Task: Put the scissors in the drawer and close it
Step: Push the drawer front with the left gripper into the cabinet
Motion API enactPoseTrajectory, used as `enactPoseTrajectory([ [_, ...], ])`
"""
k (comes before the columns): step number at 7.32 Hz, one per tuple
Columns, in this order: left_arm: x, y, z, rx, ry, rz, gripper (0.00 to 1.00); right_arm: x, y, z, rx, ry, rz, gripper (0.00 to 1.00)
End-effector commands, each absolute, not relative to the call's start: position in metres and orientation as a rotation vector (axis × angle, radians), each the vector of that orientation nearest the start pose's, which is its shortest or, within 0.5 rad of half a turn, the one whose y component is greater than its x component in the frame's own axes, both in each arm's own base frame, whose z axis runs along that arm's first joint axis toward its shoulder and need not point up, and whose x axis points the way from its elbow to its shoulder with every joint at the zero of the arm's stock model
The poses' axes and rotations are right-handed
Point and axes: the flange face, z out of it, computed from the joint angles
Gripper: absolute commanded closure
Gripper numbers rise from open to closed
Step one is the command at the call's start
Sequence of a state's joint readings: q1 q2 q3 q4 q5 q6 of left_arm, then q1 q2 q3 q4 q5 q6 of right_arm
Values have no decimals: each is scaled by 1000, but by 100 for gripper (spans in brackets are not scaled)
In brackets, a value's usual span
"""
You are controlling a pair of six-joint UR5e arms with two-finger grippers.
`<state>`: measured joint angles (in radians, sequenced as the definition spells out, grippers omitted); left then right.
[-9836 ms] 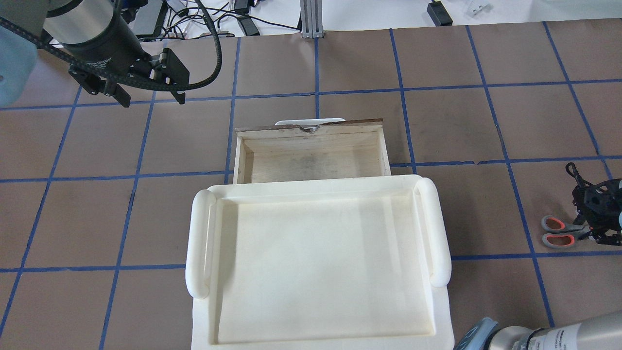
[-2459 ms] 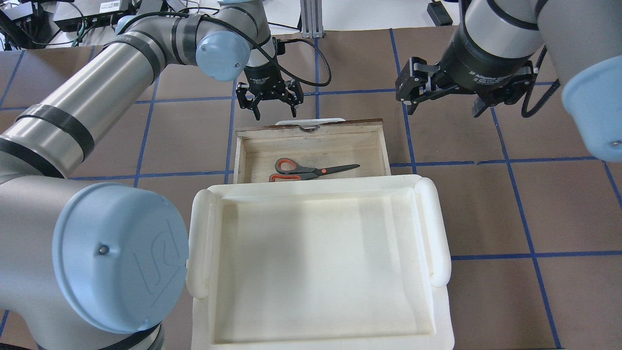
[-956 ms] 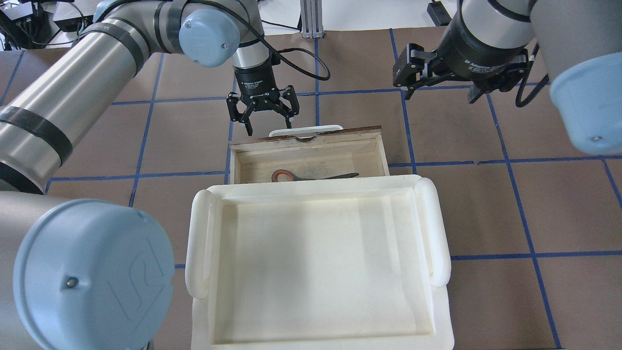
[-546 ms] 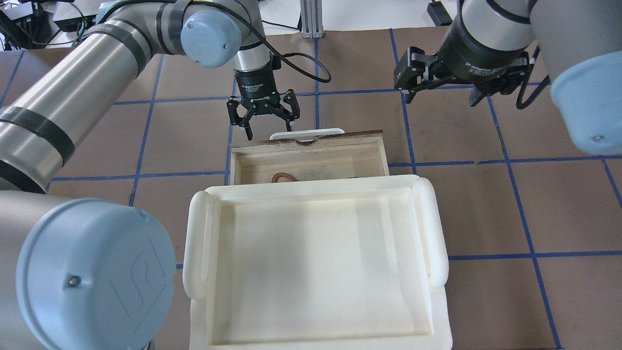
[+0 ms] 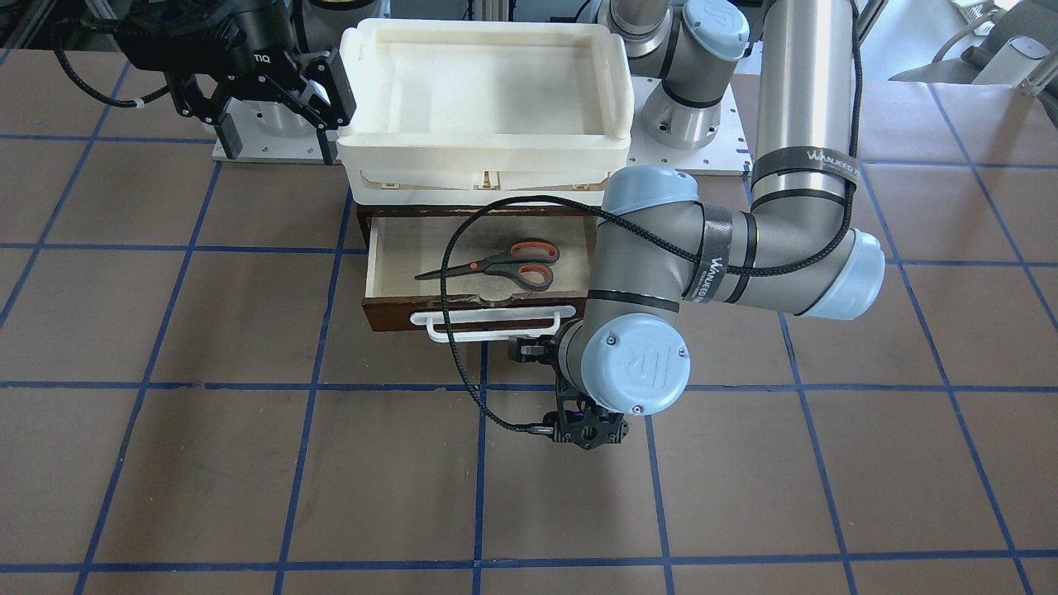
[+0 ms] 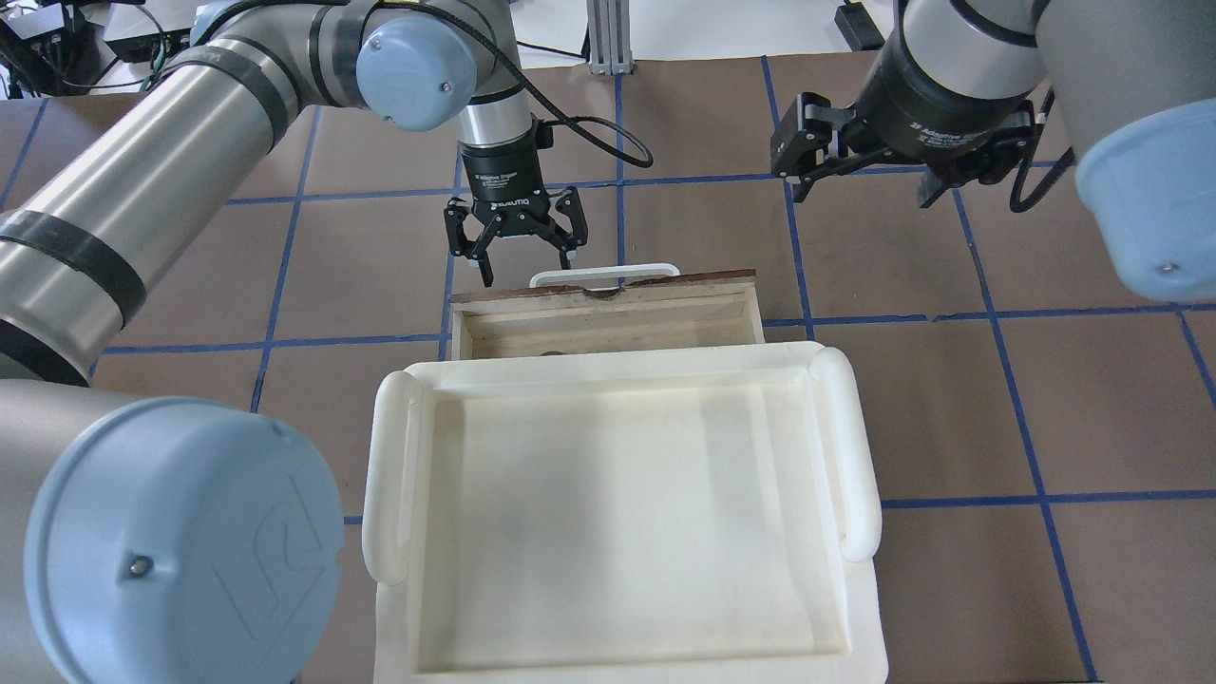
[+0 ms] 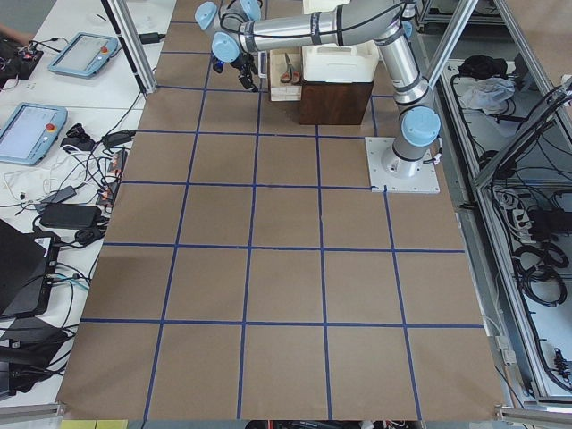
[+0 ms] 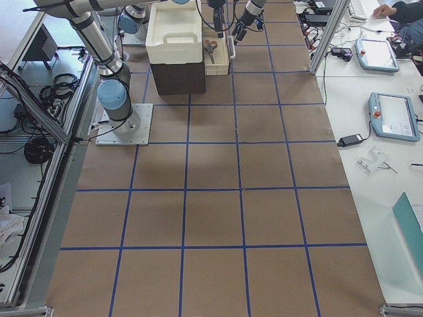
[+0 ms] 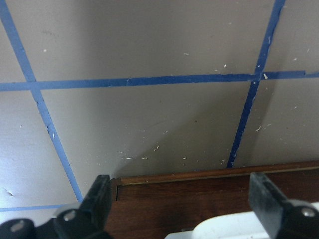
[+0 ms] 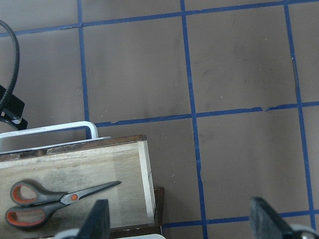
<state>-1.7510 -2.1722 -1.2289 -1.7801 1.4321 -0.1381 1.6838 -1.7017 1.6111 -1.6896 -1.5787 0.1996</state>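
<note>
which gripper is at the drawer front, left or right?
The left gripper, open, right at the drawer's dark front by its white handle. The right gripper, also open, hangs off to the drawer's side, touching nothing.

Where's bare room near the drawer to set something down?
Free: bare table on both sides of the drawer and white tray. Crowded: the drawer front, where the open left gripper sits by the handle; the right gripper hovers high off its right side.

Scissors (image 5: 496, 263) out of sight under white tray (image 6: 608, 366) in overhead view
</note>
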Motion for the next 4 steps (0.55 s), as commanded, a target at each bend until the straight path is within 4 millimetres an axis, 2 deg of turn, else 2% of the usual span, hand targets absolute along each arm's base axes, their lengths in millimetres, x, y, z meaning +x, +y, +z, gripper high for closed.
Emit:
enactPoseTrajectory([
  [1,-263,-617,286,17,3083,823,0,183,-436,542,133,3101,-321,0],
  [4,-272,-611,284,39,3073,836,0,182,-435,543,136,3105,-325,0],
])
